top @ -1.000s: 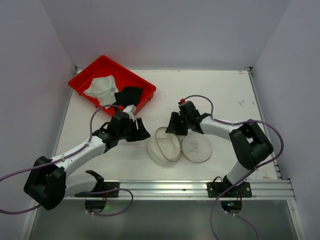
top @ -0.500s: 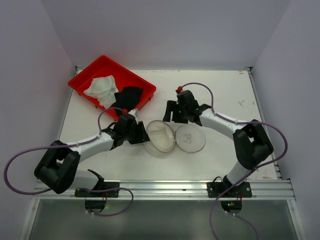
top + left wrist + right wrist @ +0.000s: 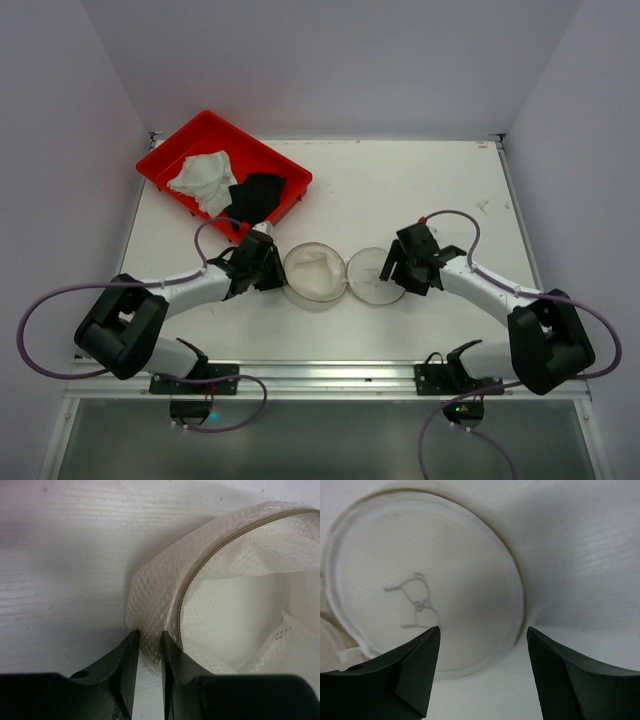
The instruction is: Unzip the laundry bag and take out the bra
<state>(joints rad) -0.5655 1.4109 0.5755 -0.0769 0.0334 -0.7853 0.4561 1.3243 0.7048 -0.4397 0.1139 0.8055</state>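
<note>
The white round laundry bag (image 3: 315,272) lies unzipped in two joined halves on the table. Its mesh bowl half (image 3: 165,590) faces up, with the zipper track (image 3: 200,567) along the rim. The flat lid (image 3: 378,277) with the bra drawing (image 3: 417,600) lies to its right. Pale fabric with a small label (image 3: 295,640) rests inside the bowl; I cannot tell if it is the bra. My left gripper (image 3: 271,272) (image 3: 149,636) is shut on the bowl's mesh wall. My right gripper (image 3: 393,268) (image 3: 484,629) hangs open over the lid's right edge, holding nothing.
A red tray (image 3: 170,152) at the back left holds a white cloth (image 3: 203,178) and a black cloth (image 3: 258,194). The left arm's cable (image 3: 205,240) loops beside the tray. Walls close off the table on three sides.
The left gripper narrowed onto the bag's mesh wall. The right gripper left the back of the bag, swung to the lid's right side and opened wider. The bag shifted slightly back.
</note>
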